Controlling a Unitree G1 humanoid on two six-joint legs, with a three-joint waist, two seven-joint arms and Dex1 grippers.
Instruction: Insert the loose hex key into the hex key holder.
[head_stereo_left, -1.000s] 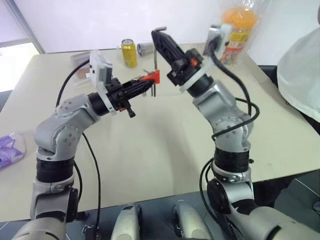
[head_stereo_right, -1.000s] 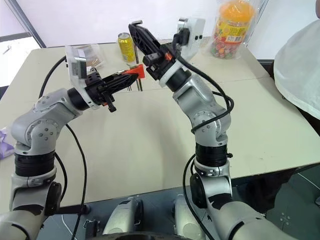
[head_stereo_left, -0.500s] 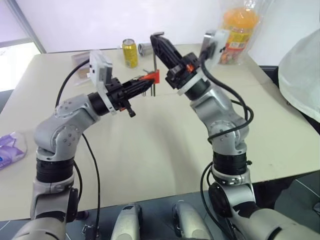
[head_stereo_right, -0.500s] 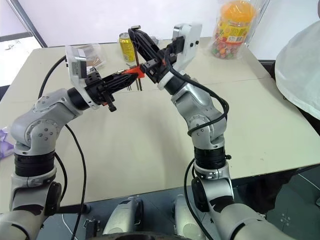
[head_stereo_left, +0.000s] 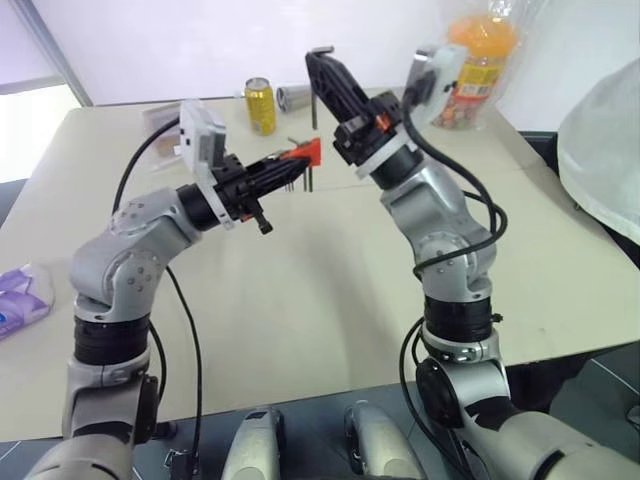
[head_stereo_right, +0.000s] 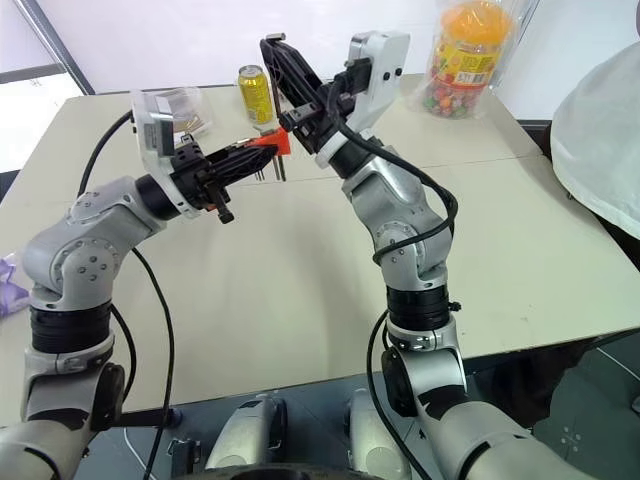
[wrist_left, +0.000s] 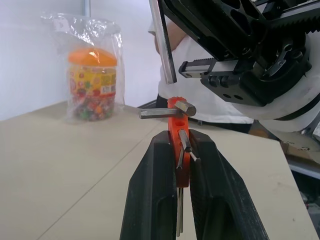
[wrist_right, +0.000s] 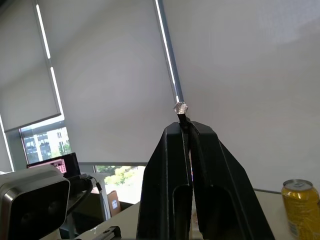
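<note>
Two pincers meet above the table (head_stereo_left: 300, 300): the left pincer (head_stereo_left: 285, 170) pinches the hex key holder (head_stereo_left: 304, 153), the right pincer (head_stereo_left: 318, 62) just right of it clamps the loose hex key (head_stereo_left: 314, 105), its long shank hanging above the holder, with a yellow can (head_stereo_left: 260, 105) beyond.

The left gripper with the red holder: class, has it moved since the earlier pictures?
No. The left gripper and the hex key holder sit in the same spot relative to the yellow can and table edge.
</note>
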